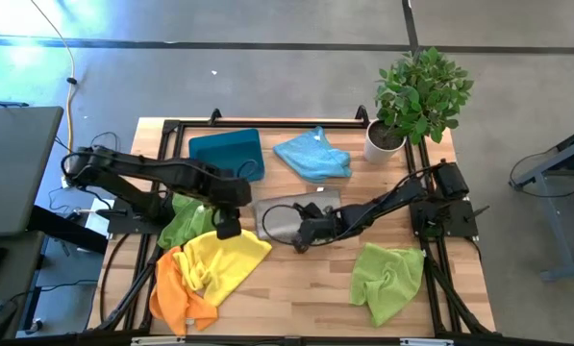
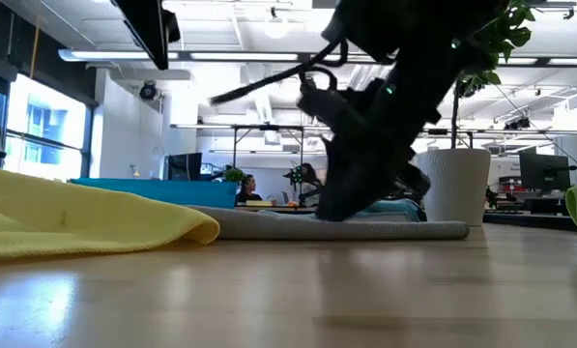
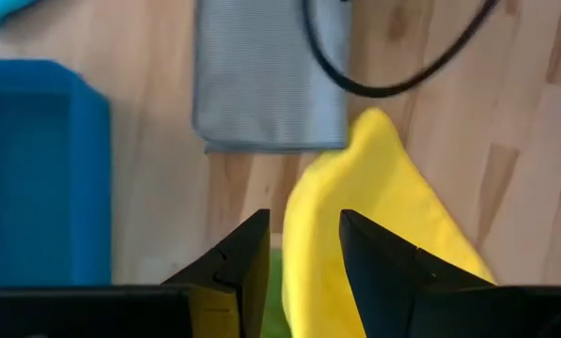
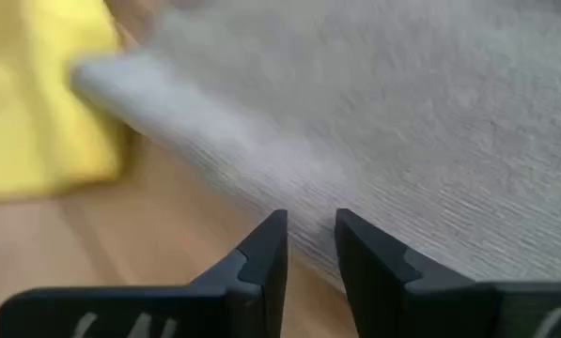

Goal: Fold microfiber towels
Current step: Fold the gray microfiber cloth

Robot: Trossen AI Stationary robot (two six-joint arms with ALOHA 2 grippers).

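**Grey towel half-folded at mid-desk, only the right hand down beside it**

Taking the grey towel (image 1: 291, 216) as landmark: it lies flat at the middle of the desk (image 1: 296, 298), and looks already doubled into a narrow slab with one thick, rounded edge. That is a judgement from its shape.

Nearest, on the front side of that towel, the right hand (image 4: 310, 246) hangs low at its edge, its fingers parted by a narrow gap and holding nothing; the wrist view shows bare wood and grey cloth between them. On the towel's left, the left hand (image 3: 303, 258) stands over the yellow towel (image 1: 224, 258), narrow too; the yellow cloth lies well below its fingers, with nothing between them.

Further out, an orange towel (image 1: 176, 293) lies beyond the yellow one, a green towel (image 1: 183, 223) half under the left arm, and another green towel (image 1: 387, 279) well to the right of the grey one. Behind the grey towel lie a blue towel (image 1: 312, 154), a teal tray (image 1: 227, 152) and a potted plant (image 1: 416, 96).

The step in hand seems to be finishing the grey fold. The next move calls for a clean pinch on its free edge, lifted and carried across without dragging the lower layer.
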